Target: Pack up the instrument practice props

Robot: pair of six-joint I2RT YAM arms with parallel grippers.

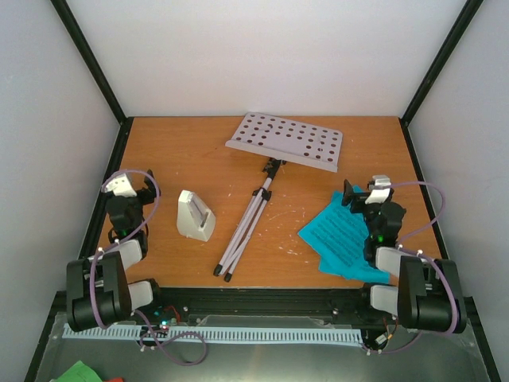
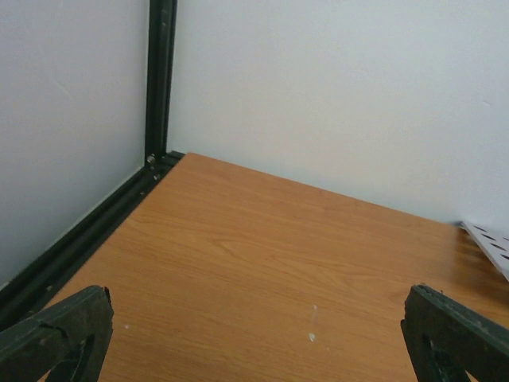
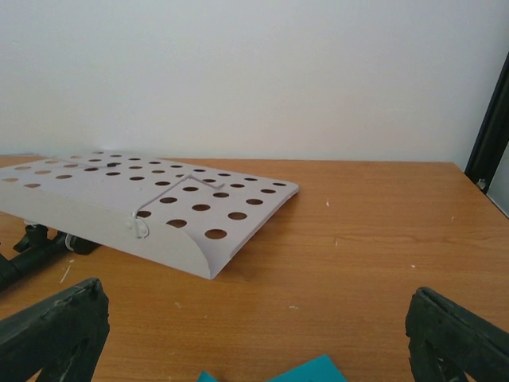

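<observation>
The white metronome (image 1: 196, 215) stands on the wooden table, left of centre. The pale lilac music stand lies flat, its perforated tray (image 1: 286, 141) at the back and its folded legs (image 1: 245, 229) pointing toward me. Cyan sheet-music pages (image 1: 342, 235) lie fanned at the front right. My left gripper (image 1: 131, 193) hovers open left of the metronome; in its wrist view the left gripper (image 2: 254, 334) has only bare wood between the fingers and the tray's corner (image 2: 489, 243) at the right edge. My right gripper (image 1: 362, 199) is open over the pages, facing the tray (image 3: 159, 207), with a cyan page corner (image 3: 318, 372) below the right gripper (image 3: 254, 334).
White walls with black frame posts (image 1: 95, 72) close in the table on three sides. A black rail and white cable track (image 1: 215, 330) run along the near edge between the arm bases. Something green (image 1: 79, 372) lies below the table at the front left.
</observation>
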